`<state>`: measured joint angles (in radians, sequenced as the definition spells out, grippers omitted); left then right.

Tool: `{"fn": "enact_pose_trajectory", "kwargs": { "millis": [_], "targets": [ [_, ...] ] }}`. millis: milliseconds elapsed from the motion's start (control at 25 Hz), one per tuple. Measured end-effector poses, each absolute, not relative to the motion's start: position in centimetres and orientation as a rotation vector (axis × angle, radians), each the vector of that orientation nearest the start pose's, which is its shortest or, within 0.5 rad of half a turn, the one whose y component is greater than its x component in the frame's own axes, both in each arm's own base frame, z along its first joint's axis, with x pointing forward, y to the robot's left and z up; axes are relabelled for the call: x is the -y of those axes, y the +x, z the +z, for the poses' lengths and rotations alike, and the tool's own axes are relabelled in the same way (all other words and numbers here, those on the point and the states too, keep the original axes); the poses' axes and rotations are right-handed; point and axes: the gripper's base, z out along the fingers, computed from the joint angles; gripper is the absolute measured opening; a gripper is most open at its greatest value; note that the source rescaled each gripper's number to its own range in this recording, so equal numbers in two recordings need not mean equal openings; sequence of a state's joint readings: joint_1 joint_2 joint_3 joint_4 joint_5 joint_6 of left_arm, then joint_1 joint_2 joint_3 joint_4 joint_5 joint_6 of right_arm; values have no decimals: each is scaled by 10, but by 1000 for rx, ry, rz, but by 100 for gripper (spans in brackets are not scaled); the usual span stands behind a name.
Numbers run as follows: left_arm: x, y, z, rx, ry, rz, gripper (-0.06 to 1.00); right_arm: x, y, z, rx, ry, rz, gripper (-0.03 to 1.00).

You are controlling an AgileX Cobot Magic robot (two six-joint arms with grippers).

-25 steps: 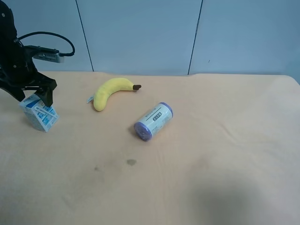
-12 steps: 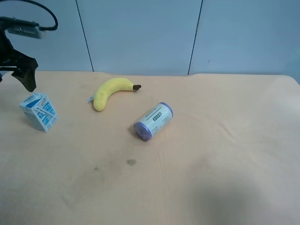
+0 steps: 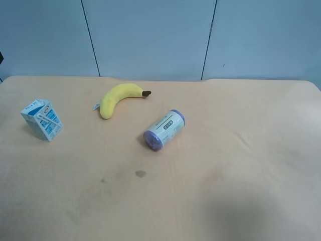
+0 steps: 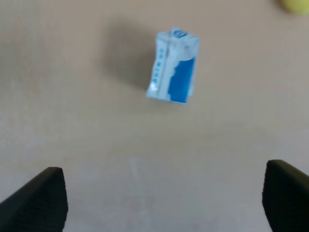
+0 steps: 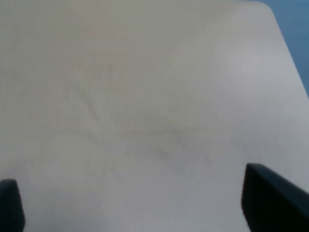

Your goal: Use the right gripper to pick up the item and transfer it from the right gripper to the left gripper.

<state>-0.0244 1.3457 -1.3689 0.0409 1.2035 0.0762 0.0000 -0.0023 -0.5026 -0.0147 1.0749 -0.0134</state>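
The drink carton stands on the counter near the exterior high view's left edge, free of any grip. To its right lies a banana, then a can on its side; the three are well apart. Right of the can the tan surface is bare out to its far edge. The left tool hangs above the carton, spread wide, holding nothing. The right tool is parted over bare counter, also holding nothing.
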Motion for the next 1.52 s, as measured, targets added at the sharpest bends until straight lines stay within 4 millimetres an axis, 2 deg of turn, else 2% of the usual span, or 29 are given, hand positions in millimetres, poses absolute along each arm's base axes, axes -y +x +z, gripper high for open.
{"fn": "enact_pose_trajectory", "kwargs": {
  "millis": [120,280,560,680,800,1000,1240,1520],
  "targets": [
    [5,235,385,-2610,132,27,98,1,-6,277,-2054,-13,-26,77],
    [5,190,380,-2520,127,21,98,1,-6,277,-2054,-13,-26,77],
    [6,99,351,-2368,114,-25,98,1,-6,277,-2054,-13,-26,77],
    [6,66,337,-2260,103,-42,98,1,-6,277,-2054,-13,-26,77],
    [5,42,320,-2185,80,-54,98,1,-6,277,-2054,-13,-26,77],
    [5,21,302,-2114,71,-58,98,1,-6,277,-2054,-13,-26,77],
    [5,21,280,-2189,36,-79,97,1,-6,277,-2054,-13,-26,77],
    [5,19,279,-2176,32,-84,93,1,-6,277,-2054,-13,-26,77]
  ]
}}
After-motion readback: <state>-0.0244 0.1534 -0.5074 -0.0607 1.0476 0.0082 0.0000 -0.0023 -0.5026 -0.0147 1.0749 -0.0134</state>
